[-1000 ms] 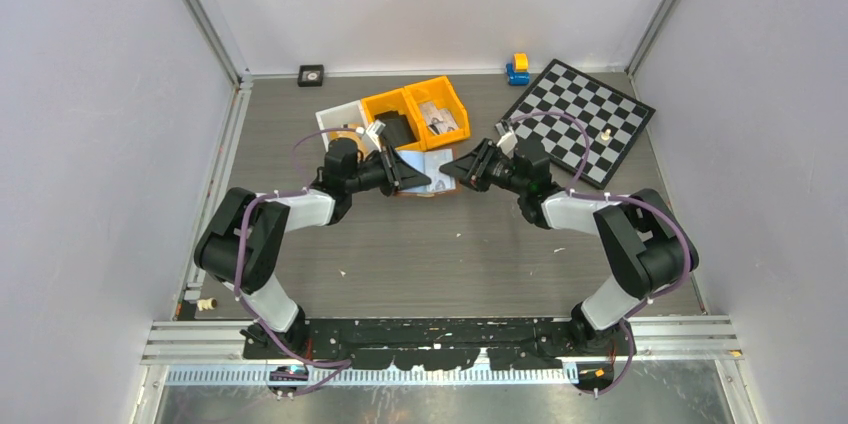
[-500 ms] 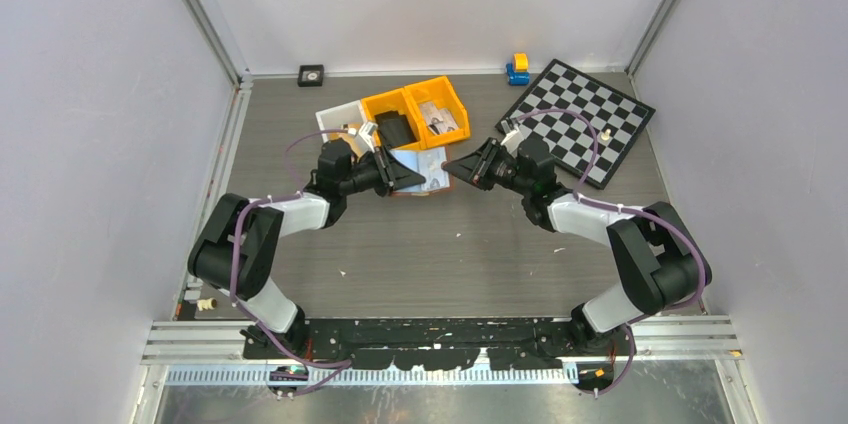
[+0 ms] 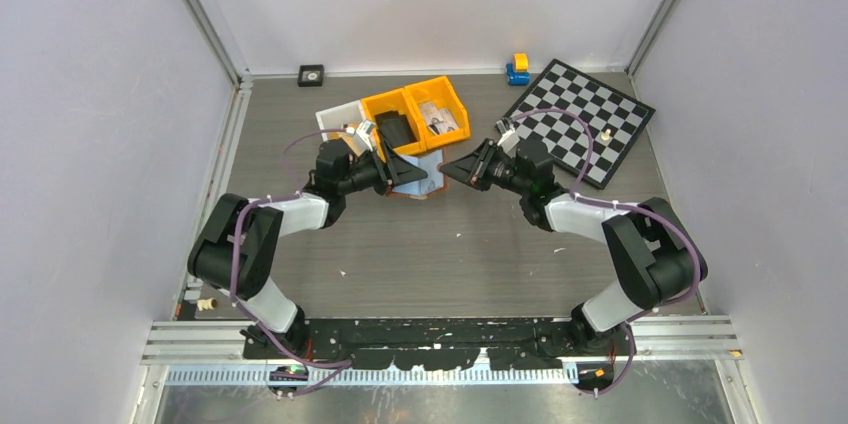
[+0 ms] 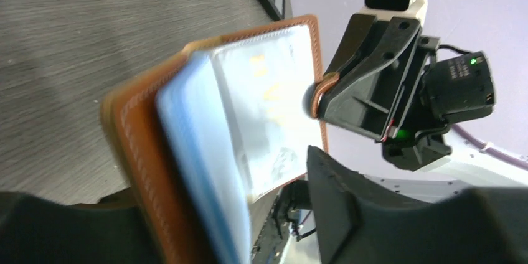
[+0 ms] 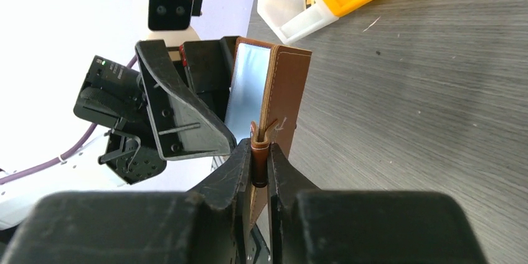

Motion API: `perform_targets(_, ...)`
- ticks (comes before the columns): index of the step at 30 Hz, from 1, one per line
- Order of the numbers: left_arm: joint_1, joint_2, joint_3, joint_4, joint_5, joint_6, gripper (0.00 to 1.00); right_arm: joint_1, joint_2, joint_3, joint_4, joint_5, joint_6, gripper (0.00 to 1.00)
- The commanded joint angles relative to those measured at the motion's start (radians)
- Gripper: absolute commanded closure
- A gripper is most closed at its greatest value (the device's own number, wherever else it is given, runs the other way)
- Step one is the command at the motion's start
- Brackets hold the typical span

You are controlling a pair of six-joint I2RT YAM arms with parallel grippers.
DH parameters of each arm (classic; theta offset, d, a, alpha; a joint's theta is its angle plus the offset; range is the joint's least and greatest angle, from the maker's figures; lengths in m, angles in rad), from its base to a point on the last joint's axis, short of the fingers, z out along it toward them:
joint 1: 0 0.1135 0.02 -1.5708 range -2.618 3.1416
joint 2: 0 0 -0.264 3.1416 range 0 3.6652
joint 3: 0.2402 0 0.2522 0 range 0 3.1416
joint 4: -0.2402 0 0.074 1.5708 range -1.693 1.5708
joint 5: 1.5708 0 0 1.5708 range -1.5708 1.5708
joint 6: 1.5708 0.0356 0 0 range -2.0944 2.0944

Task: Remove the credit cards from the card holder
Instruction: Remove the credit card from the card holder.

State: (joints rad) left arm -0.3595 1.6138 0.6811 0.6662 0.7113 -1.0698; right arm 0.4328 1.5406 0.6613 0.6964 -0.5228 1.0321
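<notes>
R gripper (image 5: 259, 174) is pinching the snap tab (image 5: 258, 149) of the card holder (image 5: 287, 99) between closed fingertips, w/ the holder standing on edge just ahead of it. L gripper (image 4: 205, 226) is opening around the opposite leaf, facing the R one. Pale blue credit cards (image 4: 261, 108) are showing inside, between the 2 grippers.

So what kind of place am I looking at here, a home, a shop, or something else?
Probably a robotics lab test cell: pale wall panels on aluminium rails enclose a grey wood-grain table, holding props like yellow plastic bins and a black-and-white chessboard.
</notes>
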Motion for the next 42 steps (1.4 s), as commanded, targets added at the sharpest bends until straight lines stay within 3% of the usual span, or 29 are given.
perform_targets(1, 0.001, -0.010, -0.002, 0.106, 0.023, -0.013, 0.37, 0.028, -0.017, 0.019, 0.068, -0.039, -0.011, 1.00)
perform_targets(7, -0.007, 0.012, 0.013, 0.107, 0.037, -0.015, 0.34, 0.041, 0.007, 0.022, 0.130, -0.065, 0.020, 0.99)
perform_targets(11, -0.007, 0.017, 0.017, 0.107, 0.040, -0.018, 0.54, 0.041, 0.021, 0.017, 0.175, -0.079, 0.049, 0.99)
perform_targets(14, -0.007, 0.020, 0.018, 0.105, 0.040, -0.020, 0.58, 0.041, 0.026, 0.017, 0.187, -0.085, 0.057, 0.99)
perform_targets(19, -0.010, 0.040, 0.021, 0.144, 0.062, -0.043, 0.40, 0.040, 0.045, 0.020, 0.231, -0.104, 0.086, 1.00)
perform_targets(24, -0.017, 0.058, 0.024, 0.173, 0.072, -0.061, 0.35, 0.041, 0.060, 0.023, 0.241, -0.112, 0.096, 1.00)
perform_targets(25, -0.020, 0.062, 0.027, 0.173, 0.075, -0.061, 0.37, 0.041, 0.060, 0.023, 0.245, -0.112, 0.099, 1.00)
perform_targets(30, -0.022, 0.071, 0.035, 0.160, 0.078, -0.061, 0.66, 0.041, 0.051, 0.021, 0.240, -0.108, 0.092, 1.00)
perform_targets(39, -0.021, 0.036, 0.034, 0.089, 0.050, -0.013, 0.79, 0.040, 0.010, 0.019, 0.140, -0.063, 0.030, 0.99)
perform_targets(42, -0.014, 0.016, 0.023, 0.081, 0.034, -0.006, 0.82, 0.040, -0.006, 0.022, 0.097, -0.052, 0.009, 0.95)
